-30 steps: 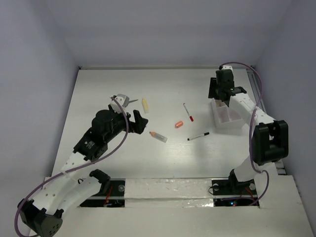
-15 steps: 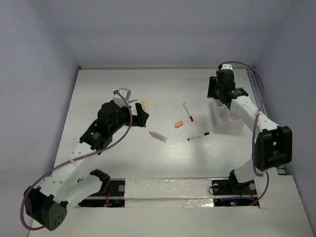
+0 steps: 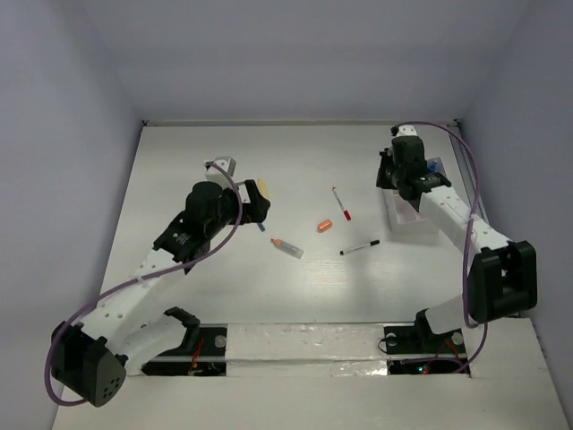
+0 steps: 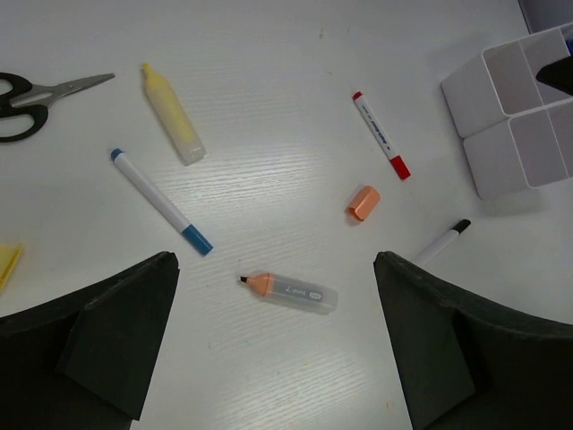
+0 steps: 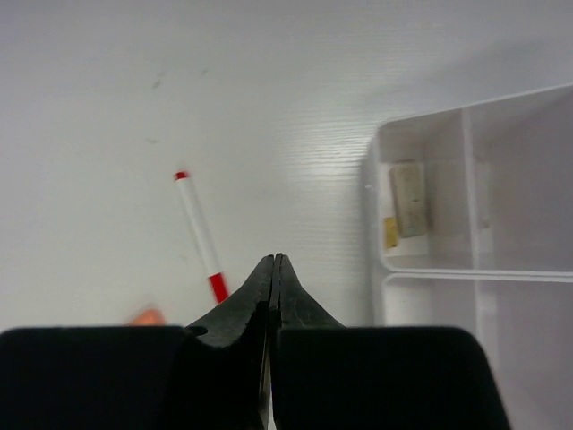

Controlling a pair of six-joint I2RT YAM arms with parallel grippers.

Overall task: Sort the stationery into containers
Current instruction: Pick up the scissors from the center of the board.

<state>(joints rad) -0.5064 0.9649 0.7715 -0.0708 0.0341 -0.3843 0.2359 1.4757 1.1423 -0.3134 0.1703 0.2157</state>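
Note:
My left gripper [image 4: 276, 345] hangs open above the table, nothing between its fingers [image 4: 107, 331]. Under it lie an orange-tipped crayon [image 4: 288, 291], a blue-tipped pen [image 4: 161, 202], a cream stick [image 4: 172, 115], black-handled scissors [image 4: 36, 94], an orange cap [image 4: 363, 202], a red-capped pen [image 4: 381, 135] and a black marker [image 4: 443, 240]. The white container [image 5: 466, 269] sits at the right with a small eraser block [image 5: 409, 197] in one compartment. My right gripper [image 5: 276, 260] is shut and empty, just left of the container, with the red-capped pen [image 5: 200, 236] beside it.
In the top view the left gripper [image 3: 255, 204] covers part of the cream stick [image 3: 264, 187], and the right gripper [image 3: 391, 178] is by the container [image 3: 407, 215]. White walls enclose the table on three sides. A yellow scrap [image 4: 7, 262] lies at the left.
My left arm has reached further forward, over the cream stick. My right gripper has shut and drawn back a little from over the container.

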